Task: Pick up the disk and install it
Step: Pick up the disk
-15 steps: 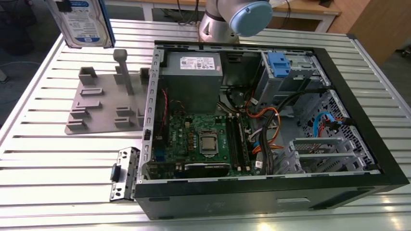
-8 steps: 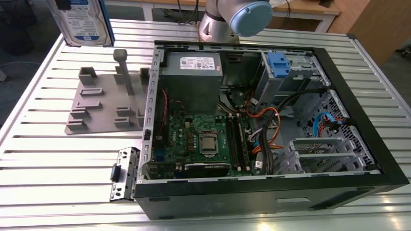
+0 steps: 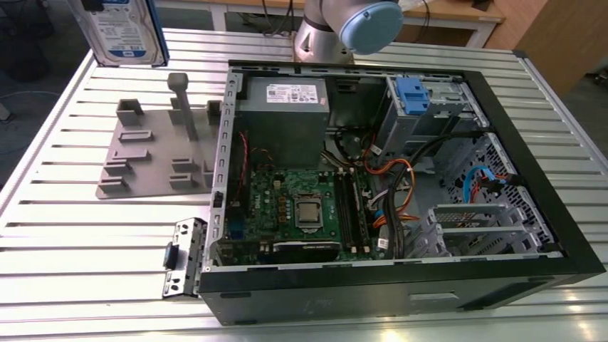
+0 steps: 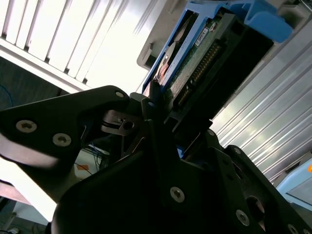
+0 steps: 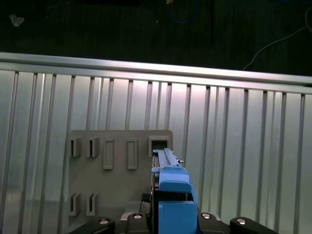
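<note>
Pincer (image 4: 175,122) is clamped on the disk (image 4: 204,53), above the grey stand (image 3: 156,146). The exterior view cuts off the disk's top.

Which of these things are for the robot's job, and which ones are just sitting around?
For the job: the disk, held up in the air; the open computer case, likely where it goes.
Just lying about: the grey slotted stand; the slatted table.

At twelve o'clock in the exterior view, the arm (image 3: 318,43) is a silver-grey tube with a round pale-blue cap (image 3: 371,25). The gripper (image 4: 170,122) is matt black (angular plates, pinned links), studded with silver screw heads (image 4: 176,194).
</note>
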